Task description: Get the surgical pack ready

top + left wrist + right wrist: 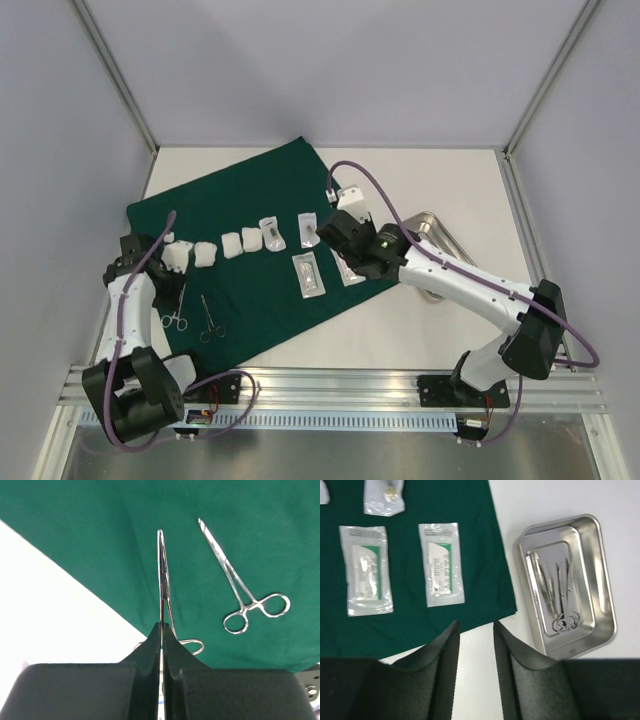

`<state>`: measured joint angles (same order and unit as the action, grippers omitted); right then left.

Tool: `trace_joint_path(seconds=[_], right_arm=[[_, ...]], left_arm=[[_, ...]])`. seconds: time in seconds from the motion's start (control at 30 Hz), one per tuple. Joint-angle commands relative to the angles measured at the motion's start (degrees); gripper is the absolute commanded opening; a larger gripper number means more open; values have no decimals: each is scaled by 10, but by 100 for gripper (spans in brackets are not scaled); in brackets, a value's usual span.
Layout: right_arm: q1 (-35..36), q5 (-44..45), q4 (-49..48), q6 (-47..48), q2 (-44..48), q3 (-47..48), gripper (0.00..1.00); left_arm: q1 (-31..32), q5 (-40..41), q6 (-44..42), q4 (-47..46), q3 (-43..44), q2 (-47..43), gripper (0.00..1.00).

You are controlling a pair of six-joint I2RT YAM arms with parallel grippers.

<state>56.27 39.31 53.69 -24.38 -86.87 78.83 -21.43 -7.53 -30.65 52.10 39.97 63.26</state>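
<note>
The dark green cloth [240, 195] lies flat, also seen in the left wrist view [90, 525] and the right wrist view [450, 500]. A row of white gauze [232, 245] and clear pouches [308, 274] [441, 562] lies on it. My left gripper [176, 290] [161, 625] is shut on steel forceps [162, 570] low over the cloth's near-left edge. A second pair of forceps [240, 590] [210, 318] lies beside it. My right gripper [335, 235] [474, 625] is open and empty, above the table by the cloth's right edge. The steel tray [602, 580] [432, 218] holds several instruments [555, 590].
The right arm [450, 280] covers most of the tray in the top view. Metal frame posts [120, 80] stand at the back corners, with grey walls behind. A rail [340, 390] runs along the table's near edge.
</note>
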Motion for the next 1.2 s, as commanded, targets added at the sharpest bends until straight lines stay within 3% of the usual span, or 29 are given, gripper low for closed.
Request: trace_joint_path(seconds=[0.0,0.2,0.27,0.3,0.37,0.6,0.8,1.17], right_arm=[[9,-61,-73,27,26,49,39],[55,-164,-229,40,-24,111,65],[82,-198,-277,47,-72,144,70],[89,-234,-319,50,-90,156,80],[104,-269,-352,50,-144,205,84],[121,-383,-462,20,-200,260,78],[124,-431,-519,5,-174,199,69],[125,-445,-556,-1,-182,193,58]], left_arm=[[-3,-61,31,34,83,-54,0],[-1,-137,43,95,236,-87,0],[-1,-152,50,107,274,-92,0],[-2,-163,54,111,282,-96,0],[-1,-169,67,119,307,-106,0],[-1,-237,75,177,344,-161,0],[-1,-239,96,184,340,-188,0],[-1,-275,141,193,372,-199,0]])
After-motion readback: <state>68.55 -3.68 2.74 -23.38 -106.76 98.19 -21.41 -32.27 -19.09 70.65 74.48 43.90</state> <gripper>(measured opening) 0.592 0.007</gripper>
